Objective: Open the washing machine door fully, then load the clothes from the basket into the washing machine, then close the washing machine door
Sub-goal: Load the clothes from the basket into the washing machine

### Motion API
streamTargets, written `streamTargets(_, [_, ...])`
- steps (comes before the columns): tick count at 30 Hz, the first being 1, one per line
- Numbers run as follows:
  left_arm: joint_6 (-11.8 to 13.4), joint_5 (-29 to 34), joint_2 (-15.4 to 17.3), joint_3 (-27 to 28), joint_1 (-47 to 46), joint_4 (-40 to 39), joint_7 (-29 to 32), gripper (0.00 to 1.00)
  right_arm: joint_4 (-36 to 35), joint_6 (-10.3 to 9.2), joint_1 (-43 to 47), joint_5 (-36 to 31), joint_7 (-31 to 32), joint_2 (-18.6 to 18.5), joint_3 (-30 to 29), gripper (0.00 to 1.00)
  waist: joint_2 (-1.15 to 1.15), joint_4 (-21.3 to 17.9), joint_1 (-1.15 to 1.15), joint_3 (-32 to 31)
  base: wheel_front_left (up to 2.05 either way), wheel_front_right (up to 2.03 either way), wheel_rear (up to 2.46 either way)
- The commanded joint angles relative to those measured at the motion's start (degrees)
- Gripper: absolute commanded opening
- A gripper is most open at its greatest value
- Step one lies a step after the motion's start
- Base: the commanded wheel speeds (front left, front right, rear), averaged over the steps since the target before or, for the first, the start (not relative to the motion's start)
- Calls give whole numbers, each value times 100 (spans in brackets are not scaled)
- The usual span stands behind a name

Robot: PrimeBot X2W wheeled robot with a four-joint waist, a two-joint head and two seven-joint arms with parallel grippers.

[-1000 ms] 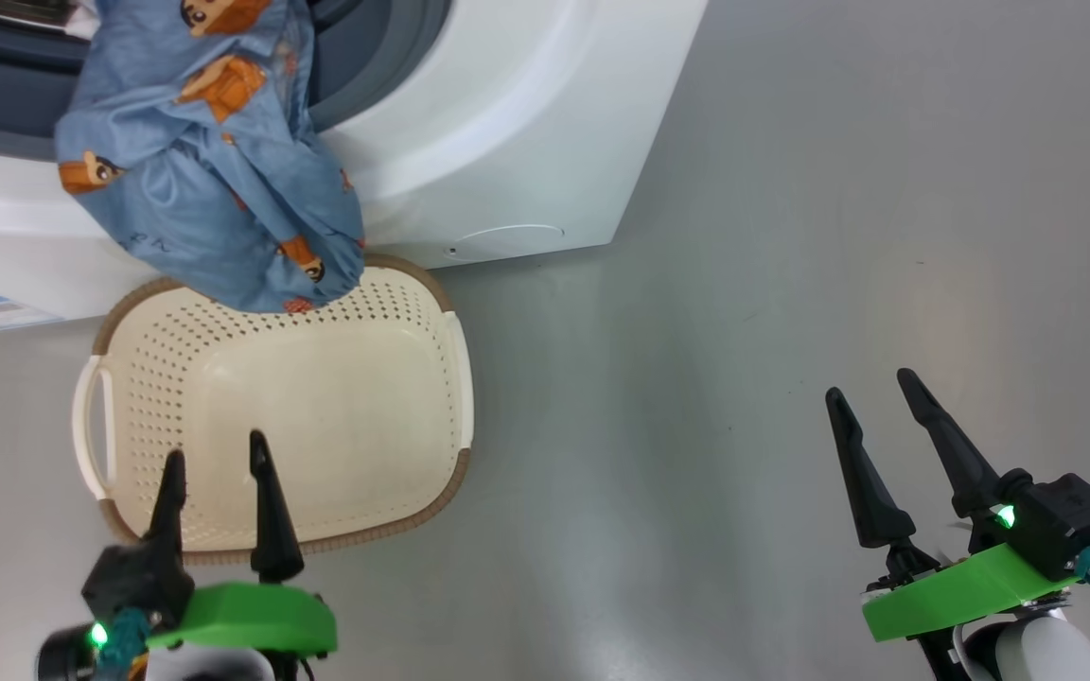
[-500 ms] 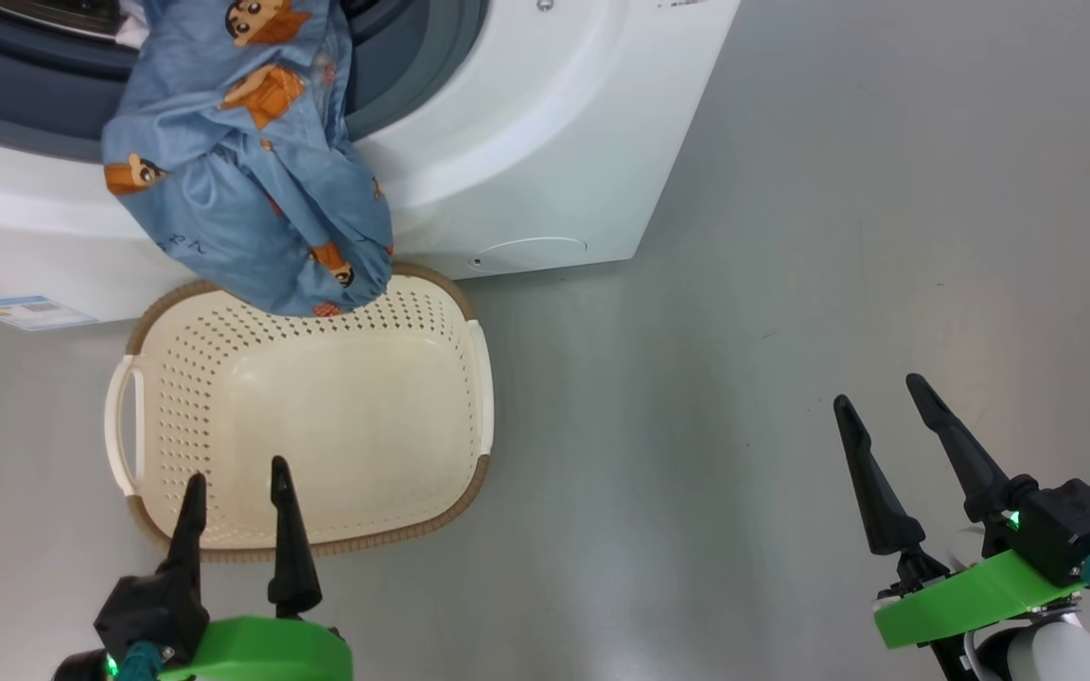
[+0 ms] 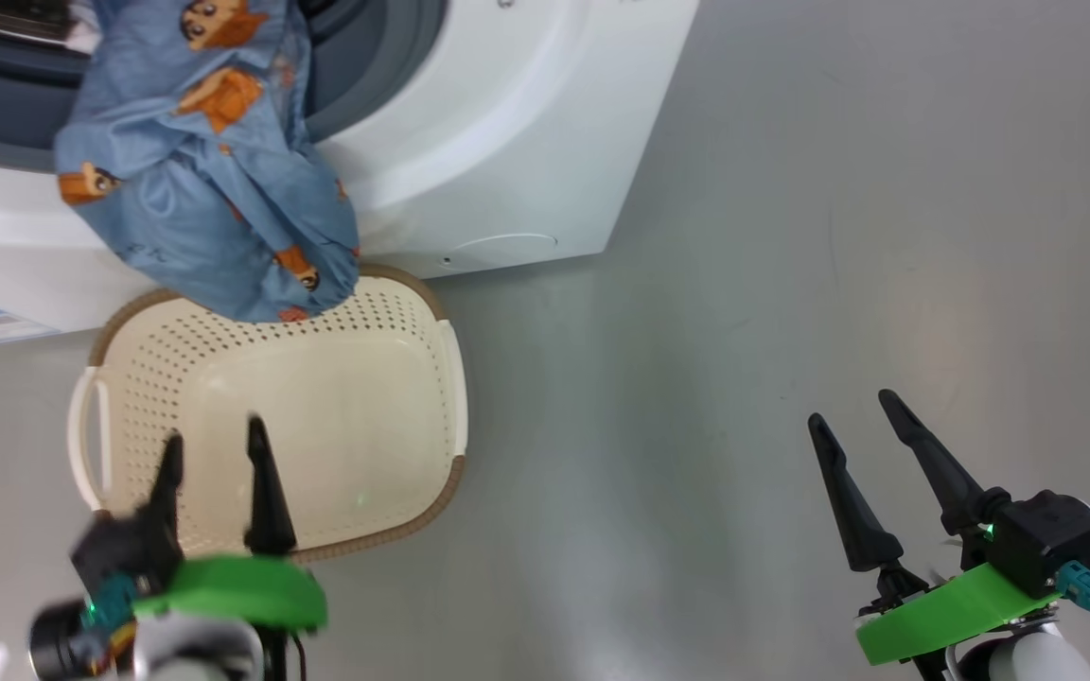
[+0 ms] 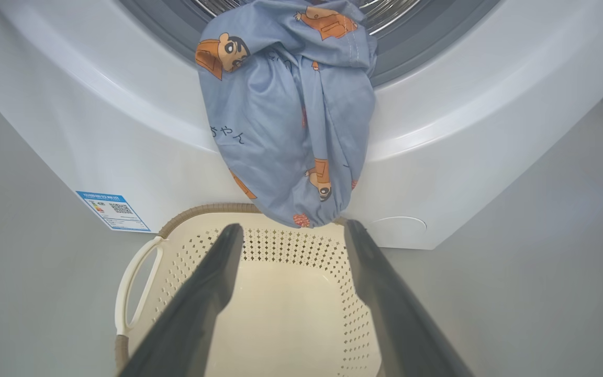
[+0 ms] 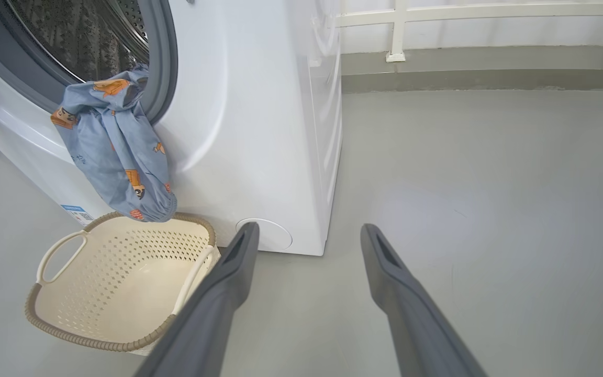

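Washing machine [image 3: 507, 142] at 11 o'clock in head view, drum [image 5: 71, 36] mouth exposed, so the door is judged swung aside. Blue printed clothes [image 3: 214, 189] drape over the lower lip, part inside, with the tail hanging to the basket's far rim, contact unclear. They likely need pushing in before the door can shut. Basket [image 3: 346, 407] at 8 o'clock, just beside the washer front, holds nothing. Left gripper [image 3: 213, 433] hovers over the basket's near edge, fingers spread, carrying nothing. Right gripper [image 3: 850, 409] at 4 o'clock over bare floor [image 3: 696, 331], also spread and idle.

Clothes [image 4: 291, 115] draped over washer's drum lip
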Motion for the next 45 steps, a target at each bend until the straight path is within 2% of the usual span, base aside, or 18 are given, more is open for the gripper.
streamTargets(1, [-37,-34,104,231,-302,46,-5,100,-96,9,61,-13,-68,-73,161,100,0,-75,0,74,0,0,0])
streamTargets(13, [-282,-251,236,498,-1976,1870,-283,100,-108,9,-39,58,-68,-41,352,100,0,-363,0,435,0,0,0])
streamTargets(22, [-691,-493,209,694,-3390,3486,-575,100,-182,9,-291,94,-68,-69,426,100,0,-463,0,874,0,0,0])
streamTargets(30, [-902,-501,246,866,-4019,4123,-622,100,-210,9,-382,103,-68,-112,393,100,0,-531,0,1118,0,0,0])
streamTargets(41, [-941,-139,180,1254,-4506,4141,-625,100,-256,9,-500,130,-68,-141,400,100,0,-587,0,1367,0,0,0])
streamTargets(42, [-938,-93,170,1284,-4541,4128,-625,89,-257,9,-511,137,-68,-144,402,100,0,-597,0,1383,0,0,0])
streamTargets(43, [-936,-46,162,1321,-4575,4086,-625,66,-257,9,-520,142,-68,-147,404,100,0,-608,0,1399,0,0,0])
streamTargets(44, [-934,19,157,1342,-4599,4053,-625,33,-255,9,-528,148,-68,-148,402,100,0,-617,0,1413,0,0,0])
streamTargets(45, [-933,77,148,1357,-4615,4039,-625,4,-253,9,-535,153,-68,-149,395,100,0,-624,0,1427,0,0,0])
